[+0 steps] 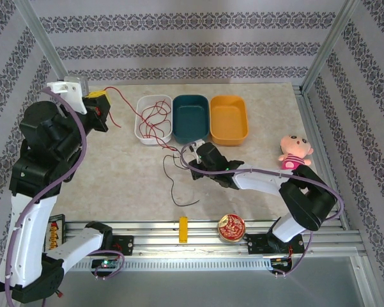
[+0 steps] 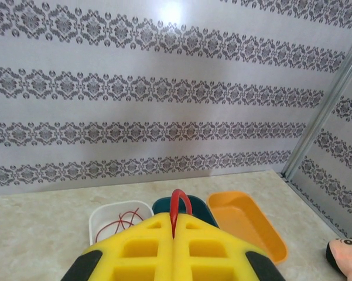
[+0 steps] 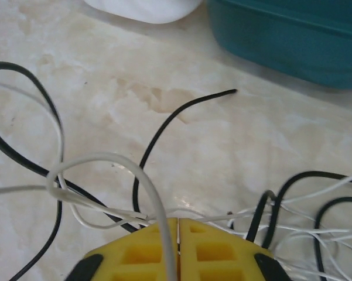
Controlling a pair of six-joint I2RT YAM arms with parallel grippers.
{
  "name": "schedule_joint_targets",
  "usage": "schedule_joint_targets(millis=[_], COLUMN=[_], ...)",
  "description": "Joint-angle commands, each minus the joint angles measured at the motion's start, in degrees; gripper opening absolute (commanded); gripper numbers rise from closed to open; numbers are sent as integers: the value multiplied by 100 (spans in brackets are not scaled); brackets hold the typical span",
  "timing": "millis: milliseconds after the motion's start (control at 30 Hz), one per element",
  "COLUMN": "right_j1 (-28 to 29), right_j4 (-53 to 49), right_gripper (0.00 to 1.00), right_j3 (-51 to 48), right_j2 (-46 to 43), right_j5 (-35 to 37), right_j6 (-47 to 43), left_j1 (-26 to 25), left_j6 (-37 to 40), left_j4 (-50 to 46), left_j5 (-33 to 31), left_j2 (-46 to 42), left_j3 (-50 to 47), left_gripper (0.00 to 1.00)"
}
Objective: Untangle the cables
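The cables lie in two lots. A red cable (image 1: 117, 96) runs from my left gripper (image 1: 97, 103), raised at the back left, down into the white bin (image 1: 142, 131), where more red loops (image 1: 154, 118) lie. The left wrist view shows that gripper (image 2: 174, 225) shut on the red cable (image 2: 180, 202), which arches out of the closed jaws. White and black cables (image 1: 177, 158) are tangled mid-table, a black end (image 1: 174, 188) trailing toward me. My right gripper (image 1: 190, 152) is low on this tangle. Seen from the right wrist, it (image 3: 178, 225) is shut on a white cable (image 3: 135, 170); black strands (image 3: 164, 126) cross the table beside it.
A teal bin (image 1: 190, 131) and an orange bin (image 1: 229, 135) stand right of the white one. A pink doll (image 1: 295, 152) lies at the right. A round tin (image 1: 231, 228) and a yellow block (image 1: 183, 229) sit on the near rail.
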Motion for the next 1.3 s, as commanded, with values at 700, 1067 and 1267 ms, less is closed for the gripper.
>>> schedule_joint_targets(millis=[700, 1067, 1267], right_j1=[-567, -493, -484], right_j4=[-397, -562, -579], right_gripper=[0, 0, 0], right_j3=[-432, -575, -693], right_j2=[-331, -759, -890], right_j5=[453, 538, 550], right_j6=[326, 475, 624], left_j1=[59, 112, 243], left_j6=[47, 377, 451], left_j4=[561, 1195, 1551], left_j5=[241, -168, -270], left_j2=[580, 2295, 3050], left_j3=[310, 741, 769], left_gripper=[0, 0, 0])
